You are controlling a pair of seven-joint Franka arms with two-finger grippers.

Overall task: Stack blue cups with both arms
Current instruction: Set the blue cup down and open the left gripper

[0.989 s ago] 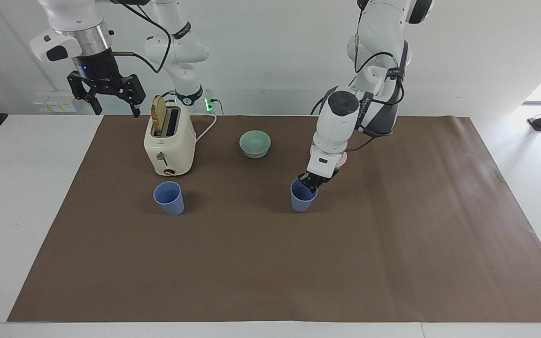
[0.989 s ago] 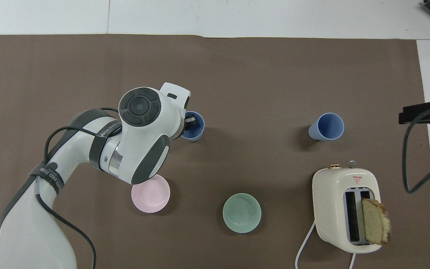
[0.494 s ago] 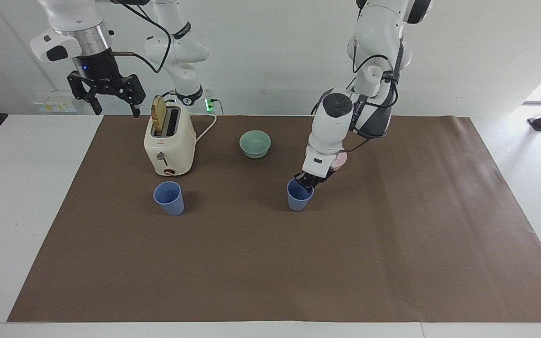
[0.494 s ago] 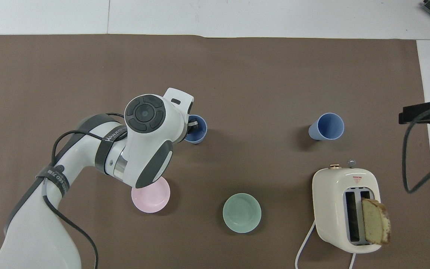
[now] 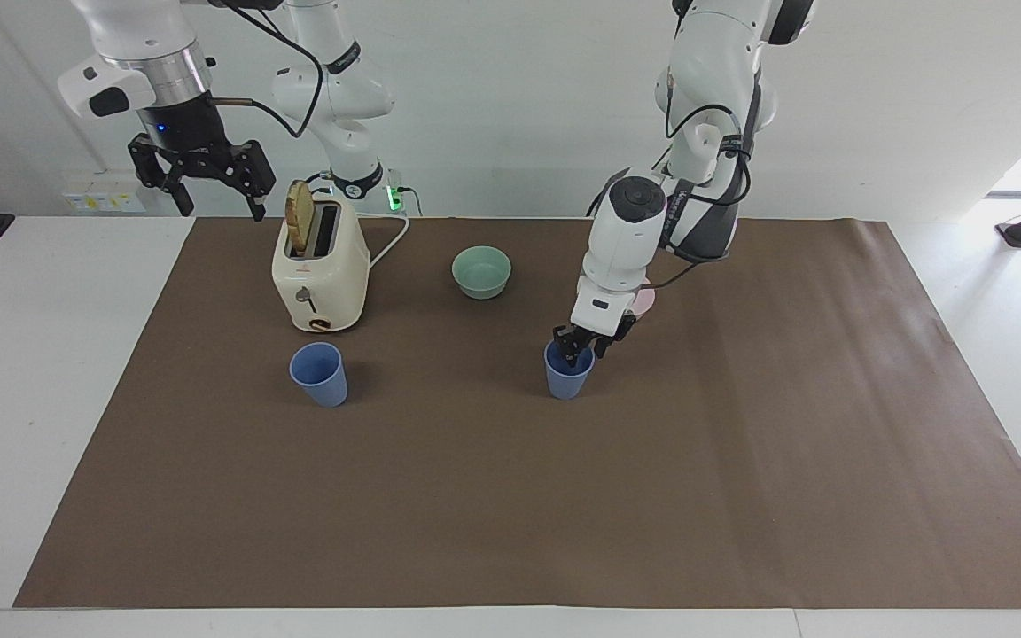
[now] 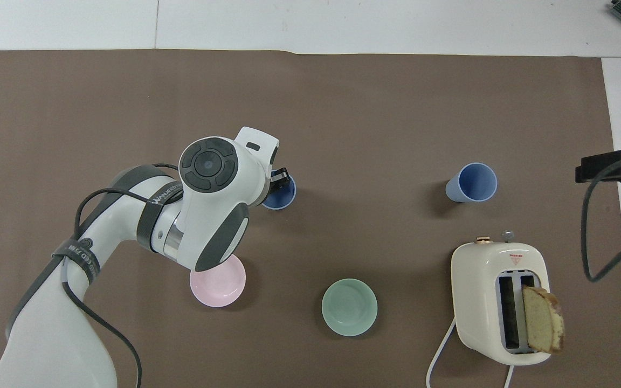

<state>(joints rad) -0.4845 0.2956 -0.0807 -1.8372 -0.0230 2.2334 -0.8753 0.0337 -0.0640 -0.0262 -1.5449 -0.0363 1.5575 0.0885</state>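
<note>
Facing view: the left gripper has edged slightly toward the left arm's end since a moment ago, fingers opening at the rim of one blue cup, which stands upright, mouth up. The second blue cup stands upright just in front of the toaster. The right gripper waits raised, fingers spread.

Overhead view: the just-released cup, green bowl and pink bowl look empty; bread sits in the toaster's slot.

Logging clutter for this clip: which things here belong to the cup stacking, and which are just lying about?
Part of the job:
- blue cup under the left gripper
- second blue cup in front of the toaster
- right gripper, waiting raised at its end of the table

Lying about:
- toaster with bread slice
- green bowl
- pink bowl
</note>
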